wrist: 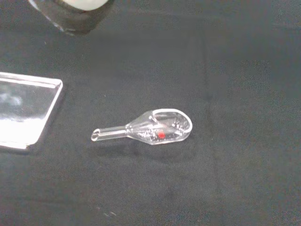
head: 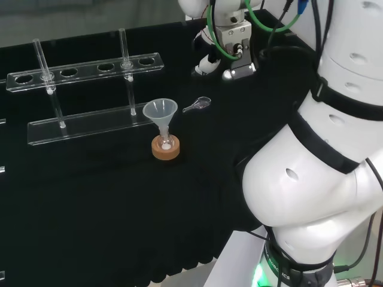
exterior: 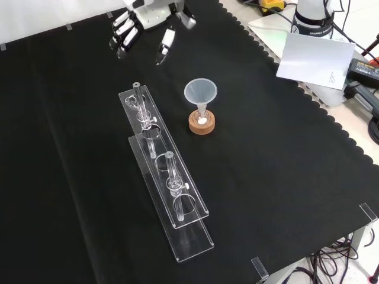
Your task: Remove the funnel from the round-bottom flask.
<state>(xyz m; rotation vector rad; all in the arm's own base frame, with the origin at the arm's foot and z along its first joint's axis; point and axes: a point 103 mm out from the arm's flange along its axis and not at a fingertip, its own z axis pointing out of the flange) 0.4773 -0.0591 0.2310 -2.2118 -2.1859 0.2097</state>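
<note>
In my front view, left to right: hand (exterior: 127,32) up top, fingers relaxed and spread, holding nothing, well apart from everything. Clear tube rack (exterior: 169,195) runs down the middle. Right of it, funnel (exterior: 200,93) sits upright in the round-bottom flask (exterior: 202,118) on its cork ring (exterior: 202,124). Wrist view has a small glass scoop (wrist: 157,128) lying on the cloth.

Even overhead light — black cloth (exterior: 284,177) dim, clear ware glinting.
</note>
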